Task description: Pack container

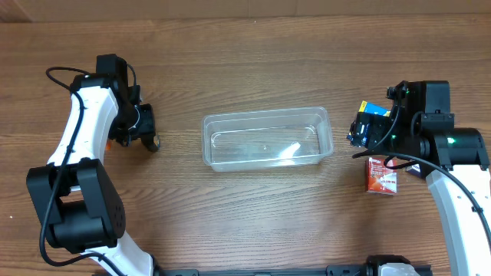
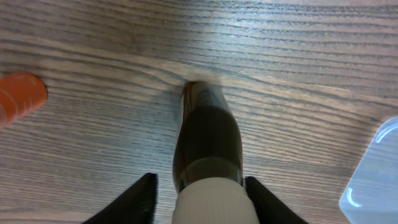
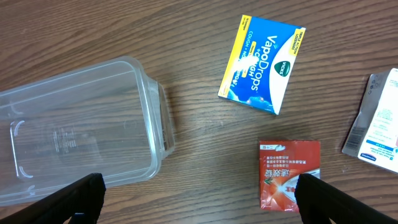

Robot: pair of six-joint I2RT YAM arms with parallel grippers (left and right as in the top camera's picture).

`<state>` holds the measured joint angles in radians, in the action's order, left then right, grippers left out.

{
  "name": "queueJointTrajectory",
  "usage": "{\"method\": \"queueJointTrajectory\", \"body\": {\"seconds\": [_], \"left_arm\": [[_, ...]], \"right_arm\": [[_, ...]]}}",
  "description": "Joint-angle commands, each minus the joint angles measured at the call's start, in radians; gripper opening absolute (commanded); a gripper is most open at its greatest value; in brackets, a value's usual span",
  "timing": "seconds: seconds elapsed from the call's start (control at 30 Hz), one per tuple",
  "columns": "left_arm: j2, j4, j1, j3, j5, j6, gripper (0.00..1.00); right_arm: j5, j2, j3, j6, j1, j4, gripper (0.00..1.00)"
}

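The clear plastic container (image 1: 268, 138) stands empty in the middle of the table. It also shows in the right wrist view (image 3: 81, 130), and one corner shows in the left wrist view (image 2: 373, 180). My left gripper (image 1: 146, 132) is left of it. Its fingers (image 2: 199, 179) sit on either side of a dark brown bottle with a pale cap (image 2: 208, 143). The right finger is at the cap and the left finger stands a little apart. My right gripper (image 1: 367, 130) hangs just right of the container, wide open and empty (image 3: 202, 199).
A blue and yellow VapoDrops box (image 3: 261, 63) and a red sachet (image 3: 290, 173) lie right of the container, with a white packet (image 3: 379, 121) farther right. An orange object (image 2: 22, 96) lies left of the bottle.
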<state>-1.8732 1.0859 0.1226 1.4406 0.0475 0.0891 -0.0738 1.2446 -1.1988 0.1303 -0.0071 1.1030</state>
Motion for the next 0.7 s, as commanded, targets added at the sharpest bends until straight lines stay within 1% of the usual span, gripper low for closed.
{"method": "queueJointTrajectory", "body": {"seconds": [0.0, 0.27, 0.47, 0.5, 0.53, 0.67], "left_arm": [[-0.007, -0.004, 0.003, 0.015, -0.006, -0.012, 0.36], [-0.007, -0.015, 0.002, 0.015, -0.006, -0.012, 0.30], [-0.007, -0.017, 0.002, 0.015, -0.007, -0.012, 0.21], [-0.007, -0.017, 0.002, 0.015, -0.006, -0.012, 0.18], [-0.007, -0.017, 0.002, 0.015, -0.006, -0.012, 0.17], [-0.006, -0.017, 0.001, 0.016, -0.006, -0.011, 0.09]], "right_arm": [[0.005, -0.009, -0.033, -0.006, -0.006, -0.002, 1.00], [0.005, -0.009, -0.033, -0.006, -0.006, -0.002, 1.00], [0.005, -0.009, -0.033, -0.006, -0.006, -0.002, 1.00], [0.005, -0.009, -0.033, -0.006, -0.006, -0.002, 1.00], [0.005, -0.009, -0.033, -0.006, -0.006, -0.002, 1.00], [0.005, -0.009, -0.033, -0.006, -0.006, -0.002, 1.00]]}}
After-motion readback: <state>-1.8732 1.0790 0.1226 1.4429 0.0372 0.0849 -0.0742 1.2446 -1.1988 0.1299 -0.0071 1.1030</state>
